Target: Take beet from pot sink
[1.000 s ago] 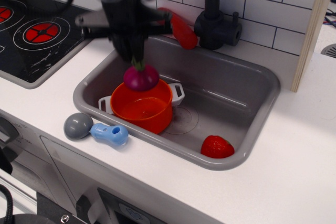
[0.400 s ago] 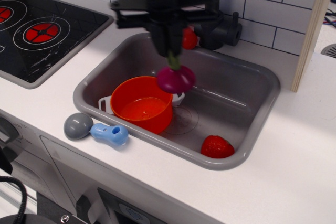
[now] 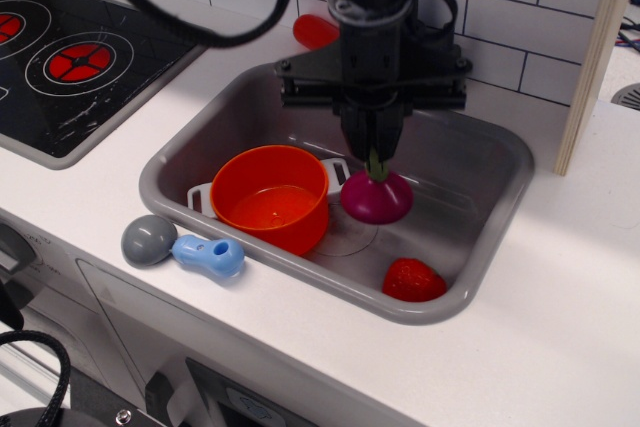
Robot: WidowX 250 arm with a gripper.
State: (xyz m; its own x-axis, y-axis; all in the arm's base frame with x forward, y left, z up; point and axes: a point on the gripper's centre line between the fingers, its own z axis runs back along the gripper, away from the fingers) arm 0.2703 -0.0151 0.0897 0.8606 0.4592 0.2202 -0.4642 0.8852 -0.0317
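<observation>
The beet (image 3: 376, 197), a dark magenta bulb with green stalks, hangs from my gripper (image 3: 375, 155), which is shut on its stalks. It is low over the bottom of the grey sink (image 3: 480, 147), right of the orange pot (image 3: 270, 197), near the drain mark. I cannot tell if the bulb touches the sink floor. The pot stands in the left part of the sink with its white handles showing, and it looks empty.
A red strawberry (image 3: 413, 280) lies in the sink's front right corner. A red sausage-shaped toy (image 3: 316, 31) lies behind the sink by the black faucet. A grey and blue toy (image 3: 185, 248) lies on the front counter. The stove (image 3: 70, 57) is at left.
My gripper carried the beet from above the pot to the right and down, to low over the sink bottom beside the pot.
</observation>
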